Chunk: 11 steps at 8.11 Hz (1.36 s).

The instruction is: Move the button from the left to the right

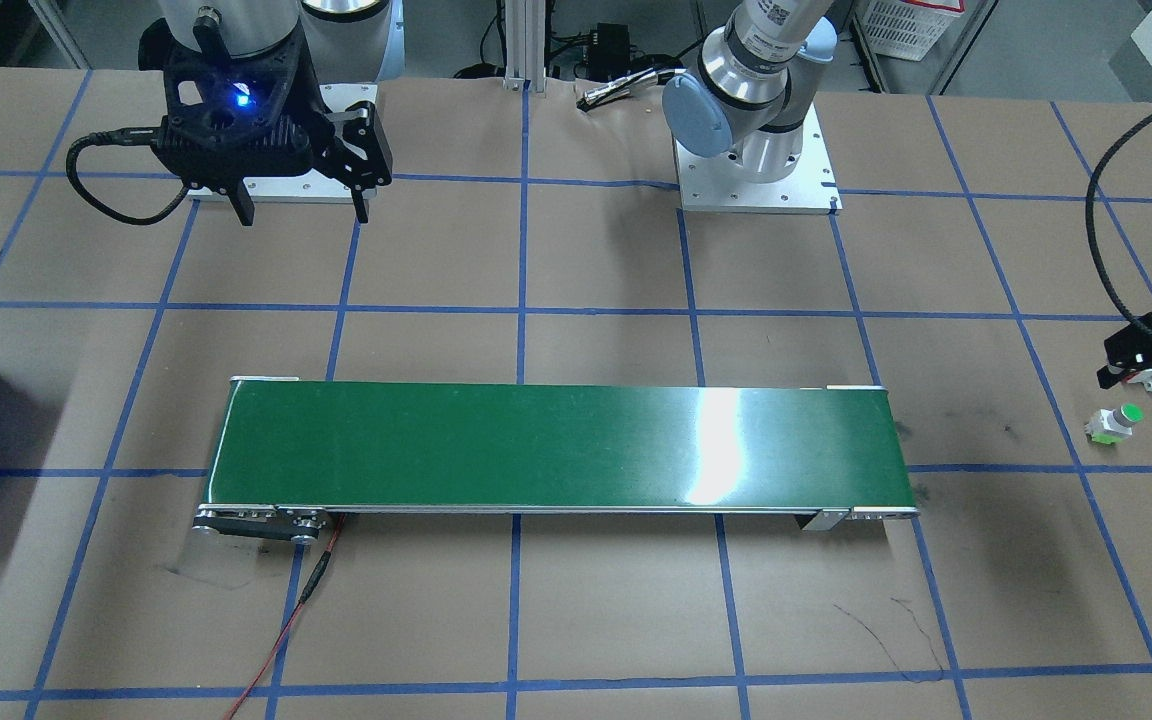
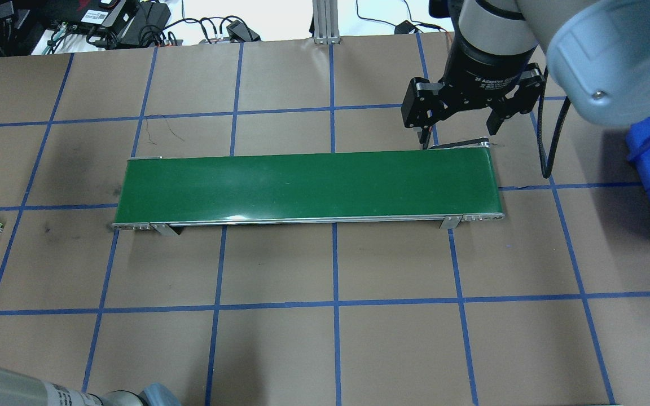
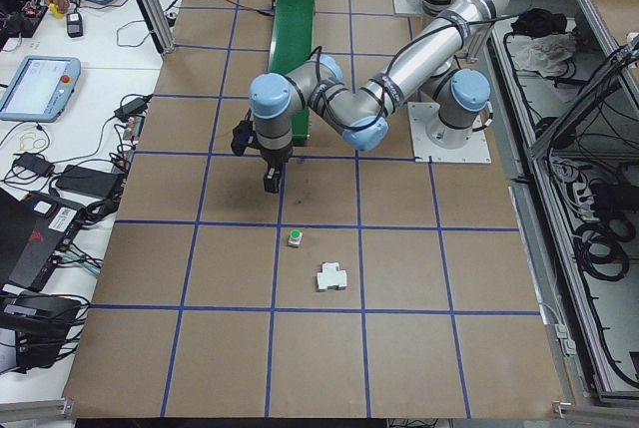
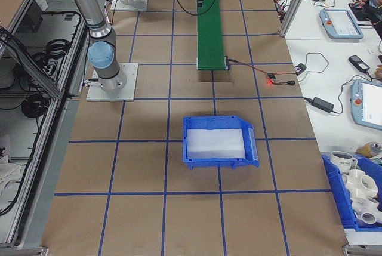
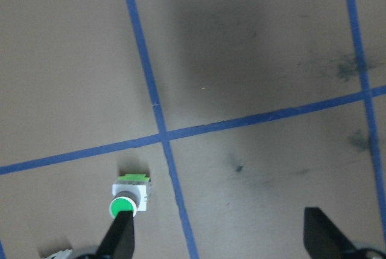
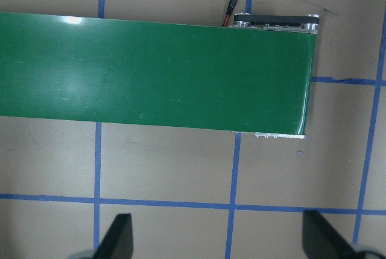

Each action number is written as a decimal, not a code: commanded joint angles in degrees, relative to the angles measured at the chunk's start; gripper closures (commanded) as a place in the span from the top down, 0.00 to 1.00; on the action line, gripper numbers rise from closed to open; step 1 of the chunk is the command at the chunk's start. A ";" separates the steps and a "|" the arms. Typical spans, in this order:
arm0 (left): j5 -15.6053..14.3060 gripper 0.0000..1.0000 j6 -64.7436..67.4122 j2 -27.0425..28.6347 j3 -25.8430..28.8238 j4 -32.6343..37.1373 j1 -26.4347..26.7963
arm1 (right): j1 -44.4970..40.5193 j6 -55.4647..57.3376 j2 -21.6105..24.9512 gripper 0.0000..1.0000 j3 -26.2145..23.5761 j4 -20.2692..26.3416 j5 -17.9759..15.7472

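Looking along the table from its left end, you see the near arm bent low over the brown paper, its gripper pointing down above a blue tape line. From this angle you cannot tell how its jaws stand. Just nearer to you, the button sits on the paper, green cap up, apart from the gripper. A little nearer and to the right lies a white block. Farther off, the green belt runs away down the table. Tablets and cables lie on the white bench at your left.
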State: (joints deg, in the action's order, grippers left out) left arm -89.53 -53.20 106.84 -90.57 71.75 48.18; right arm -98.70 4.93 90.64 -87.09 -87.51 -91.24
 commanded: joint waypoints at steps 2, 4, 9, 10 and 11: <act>-0.64 1.00 -8.49 8.88 0.22 -9.93 -7.04 | 0.09 0.69 -0.03 1.00 0.00 -0.03 0.19; -1.25 1.00 -8.50 10.92 -0.40 -10.05 -7.04 | 0.00 0.69 -0.03 1.00 -0.18 0.06 0.18; -5.74 1.00 -8.15 15.32 -0.40 -10.84 -7.04 | 0.00 0.69 -0.20 1.00 -0.36 -0.03 0.10; -5.57 1.00 -8.06 15.41 -0.49 -10.93 -7.04 | 0.09 0.78 -0.20 1.00 -0.44 -0.03 0.10; -5.57 1.00 -8.06 15.50 -0.49 -11.80 -7.04 | 0.09 0.78 -0.20 1.00 -0.44 -0.03 0.10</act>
State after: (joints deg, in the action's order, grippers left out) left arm -94.93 -61.40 122.00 -91.01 60.86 41.13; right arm -98.64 5.66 90.47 -87.49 -87.56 -91.14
